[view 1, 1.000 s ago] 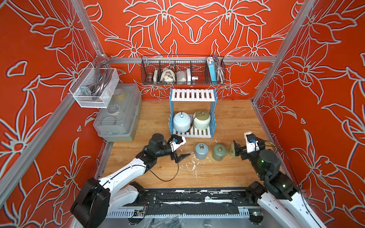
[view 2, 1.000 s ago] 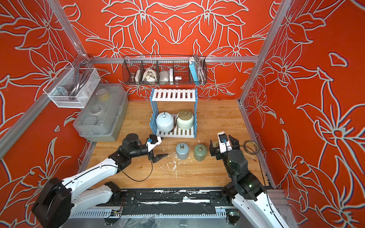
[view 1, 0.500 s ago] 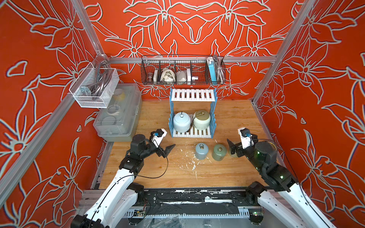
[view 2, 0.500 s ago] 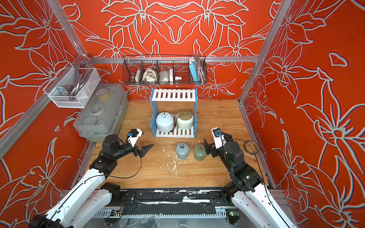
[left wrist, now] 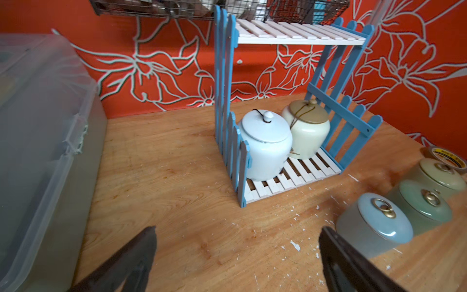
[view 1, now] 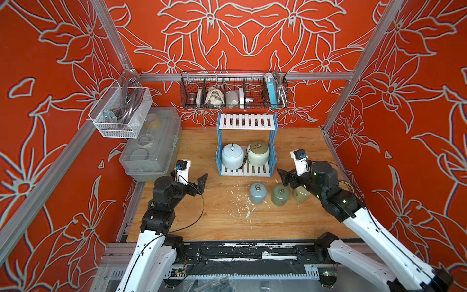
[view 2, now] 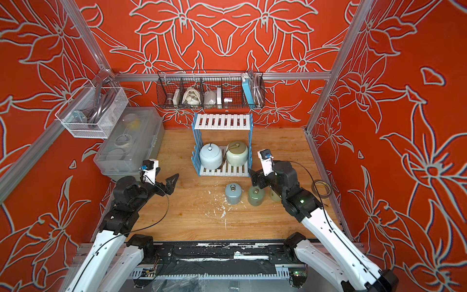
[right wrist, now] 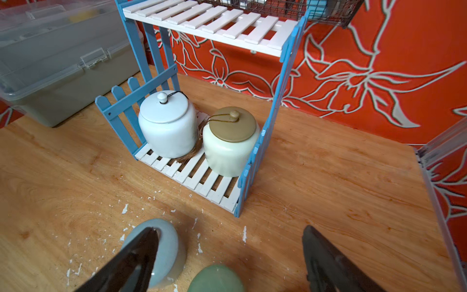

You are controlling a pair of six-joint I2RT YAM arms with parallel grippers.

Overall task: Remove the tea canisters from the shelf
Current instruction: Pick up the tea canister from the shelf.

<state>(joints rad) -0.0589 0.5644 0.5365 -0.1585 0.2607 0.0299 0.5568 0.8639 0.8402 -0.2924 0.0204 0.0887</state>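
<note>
**Three small canisters on the counter, two large jars on the shelf**

Nearest, the left arm (view 1: 161,194) reaches over the left side of the counter (view 1: 214,222); the left jaws stand wide apart and hold nothing, well apart from every canister. The right arm (view 1: 338,199) comes in from the right; the right jaws are likewise spread wide and empty, hanging over the right end of a row of three small canisters. That row stands upright on the counter just in front of the shelf (view 1: 249,170): the blue-grey canister (view 1: 257,194), the sage green canister (view 1: 280,196) beside it, and the small cream canister (view 1: 300,196), partly hidden under the right jaws. White flecks are scattered on the wood around them; a roll of tape (view 2: 321,188) lies near the right wall. Beyond, the shelf's lower tier carries the pale blue jar (view 1: 232,156) on the left and the large cream jar (view 1: 258,154), tan-lidded, close beside it on the right. Farther left, a clear plastic box (view 1: 151,149) sits against the wall. At the back, a black wire basket (view 1: 187,96) hangs above the shelf; a clear mesh basket (view 1: 121,126) hangs on the left wall.
</note>
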